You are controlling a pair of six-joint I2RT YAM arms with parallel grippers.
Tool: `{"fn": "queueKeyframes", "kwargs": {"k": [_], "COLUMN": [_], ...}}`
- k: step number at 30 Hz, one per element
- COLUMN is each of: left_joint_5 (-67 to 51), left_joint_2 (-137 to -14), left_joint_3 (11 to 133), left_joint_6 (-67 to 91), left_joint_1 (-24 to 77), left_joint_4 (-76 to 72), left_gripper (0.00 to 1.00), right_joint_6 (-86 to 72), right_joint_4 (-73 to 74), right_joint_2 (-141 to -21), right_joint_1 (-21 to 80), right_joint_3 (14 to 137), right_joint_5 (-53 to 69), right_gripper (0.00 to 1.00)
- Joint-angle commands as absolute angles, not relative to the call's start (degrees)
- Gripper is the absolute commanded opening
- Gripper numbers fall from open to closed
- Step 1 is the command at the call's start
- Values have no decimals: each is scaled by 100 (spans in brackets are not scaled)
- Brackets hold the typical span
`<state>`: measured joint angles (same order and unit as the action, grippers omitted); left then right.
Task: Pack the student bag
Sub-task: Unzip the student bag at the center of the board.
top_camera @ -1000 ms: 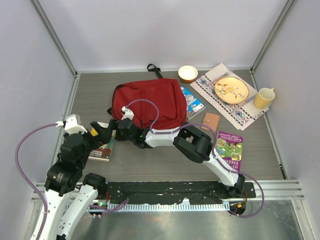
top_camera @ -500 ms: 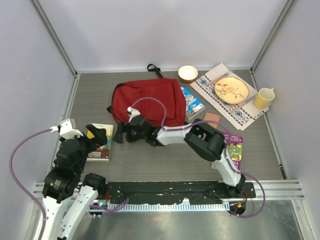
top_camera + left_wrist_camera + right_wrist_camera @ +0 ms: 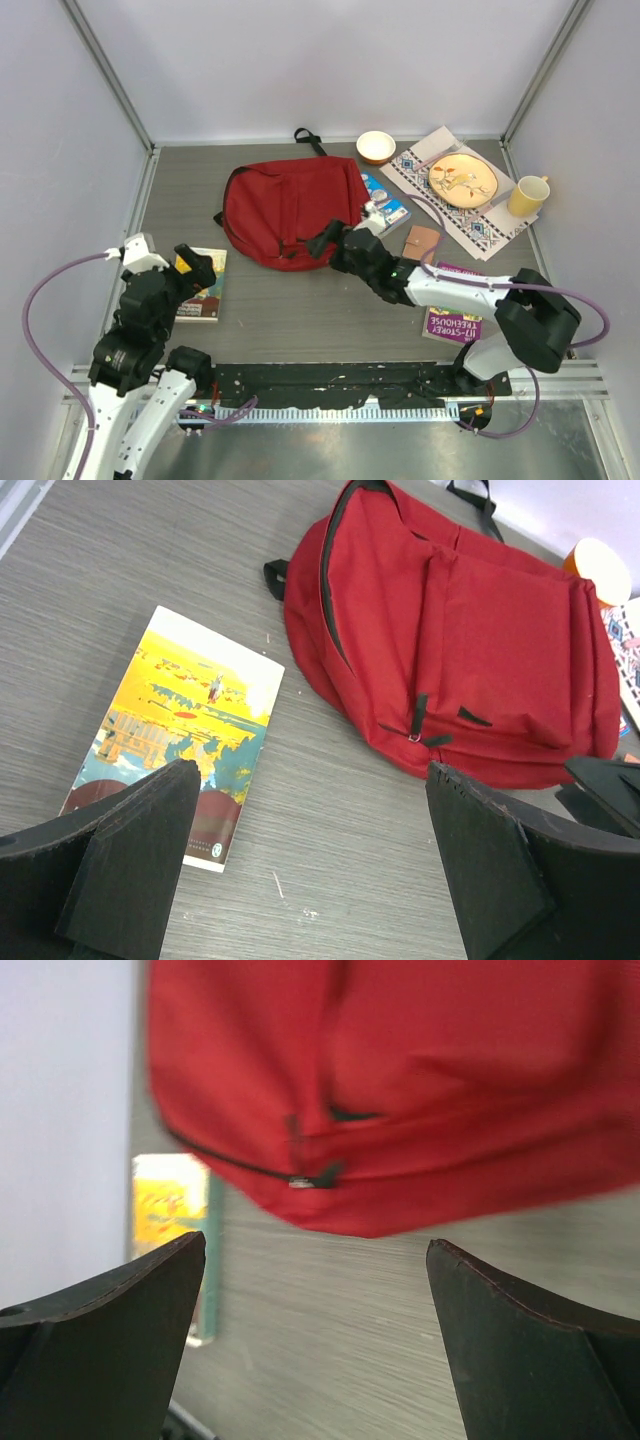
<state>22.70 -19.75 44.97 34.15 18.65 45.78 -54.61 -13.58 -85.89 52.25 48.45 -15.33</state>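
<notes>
The red student bag (image 3: pixel 290 205) lies flat at the middle of the table with its zippers shut; it also shows in the left wrist view (image 3: pixel 450 630) and the right wrist view (image 3: pixel 400 1080). My left gripper (image 3: pixel 203 270) is open and empty above a yellow-covered book (image 3: pixel 203 288), which the left wrist view (image 3: pixel 175 730) shows left of the bag. My right gripper (image 3: pixel 322 241) is open and empty, just off the bag's near right edge, facing a zipper pull (image 3: pixel 310 1178).
A blue book (image 3: pixel 387 207) lies against the bag's right side. A small brown notebook (image 3: pixel 421 241) and a purple book (image 3: pixel 456 300) lie to the right. A bowl (image 3: pixel 376 146), a plate (image 3: pixel 462 180) on a patterned mat, and a yellow mug (image 3: pixel 528 196) stand at the back right.
My right arm has swung back to the right, from near the yellow book to the bag's near right edge. My left arm has shifted slightly. The bag now lies uncovered.
</notes>
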Motion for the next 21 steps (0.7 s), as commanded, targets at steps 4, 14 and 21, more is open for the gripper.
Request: {"fn": "queueKeyframes", "kwargs": {"k": [4, 14, 21], "left_joint_5": [2039, 2004, 1899], "left_joint_2": [-2329, -2347, -2461], "left_joint_3": [4509, 4491, 4474], "left_joint_6": [3384, 3375, 3349], "left_joint_1": [1881, 1872, 1872], "left_joint_4": [4456, 4430, 4395], "left_gripper": [100, 100, 100], "right_joint_6": [-6855, -7637, -8006], "right_joint_4": [-1196, -976, -1529], "right_joint_2": [-8147, -8938, -9483], "right_joint_1": [5150, 4949, 4781], "right_joint_3": [4025, 4280, 4236], "right_joint_5": [-2707, -3120, -3234], "right_gripper": [97, 98, 96]}}
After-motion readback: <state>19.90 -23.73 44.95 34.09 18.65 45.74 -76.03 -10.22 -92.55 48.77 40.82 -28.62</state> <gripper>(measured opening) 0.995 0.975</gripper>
